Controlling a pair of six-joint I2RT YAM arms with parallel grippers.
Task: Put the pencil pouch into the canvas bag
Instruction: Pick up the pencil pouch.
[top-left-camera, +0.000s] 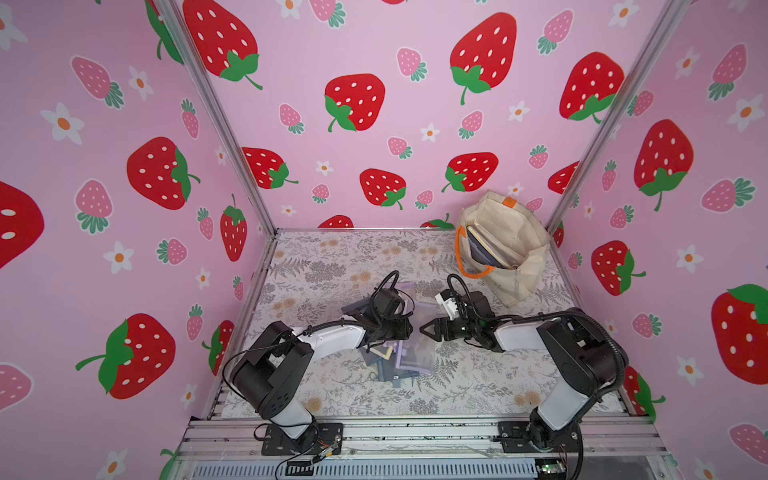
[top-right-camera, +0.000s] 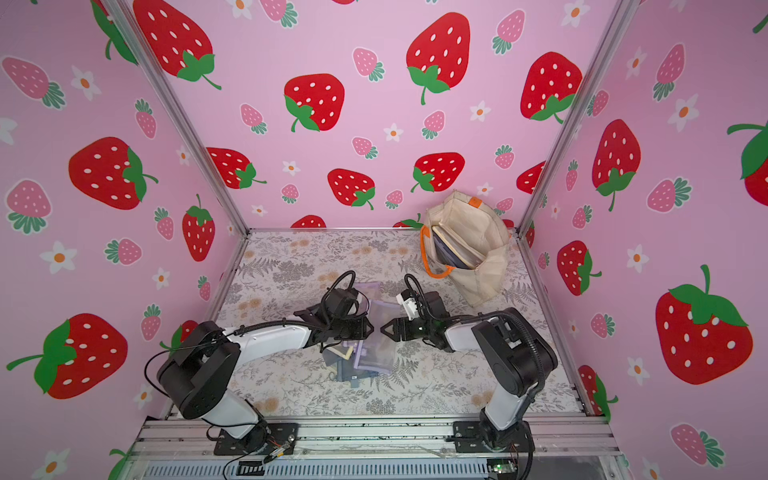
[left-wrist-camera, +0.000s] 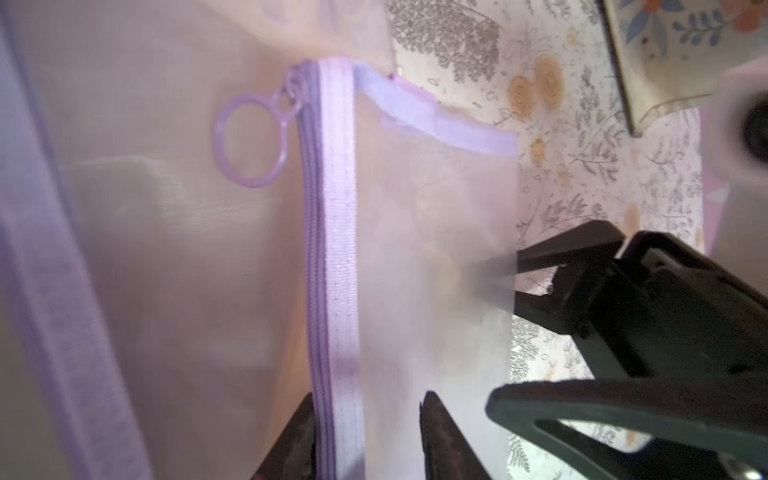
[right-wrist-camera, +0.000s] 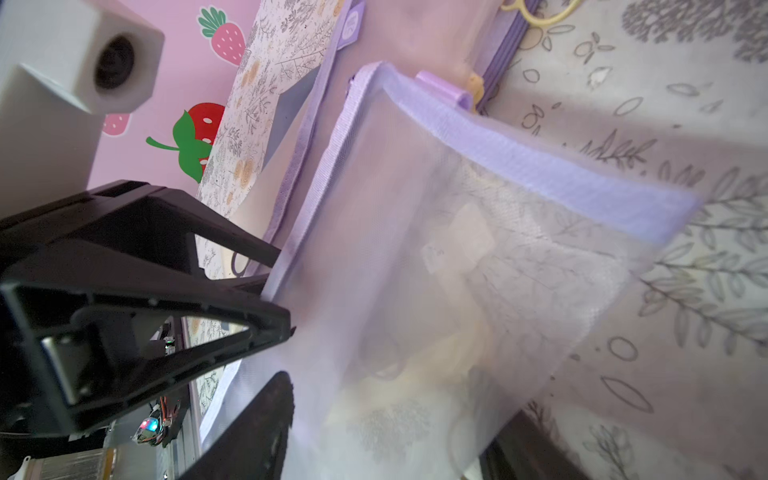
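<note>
The pencil pouch (top-left-camera: 420, 338) (top-right-camera: 380, 347) is a see-through lilac mesh pouch with a zip and a ring pull (left-wrist-camera: 249, 139). It lies mid-table between both arms, on a pile of similar pouches. My left gripper (top-left-camera: 409, 328) (left-wrist-camera: 365, 436) is open, its jaws either side of the zip band (left-wrist-camera: 338, 291). My right gripper (top-left-camera: 422, 330) (right-wrist-camera: 395, 436) faces it from the opposite edge, jaws wide apart with the mesh (right-wrist-camera: 436, 291) bulging between them. The canvas bag (top-left-camera: 521, 259) (top-right-camera: 486, 266), cream with orange handles, stands open at the back right with flat items inside.
More lilac pouches (top-left-camera: 405, 361) and a cream-edged flat thing (top-left-camera: 384, 353) lie under and in front of the grippers. Another pouch (top-left-camera: 405, 291) lies behind the left wrist. The pink strawberry walls close in the left, back and right sides.
</note>
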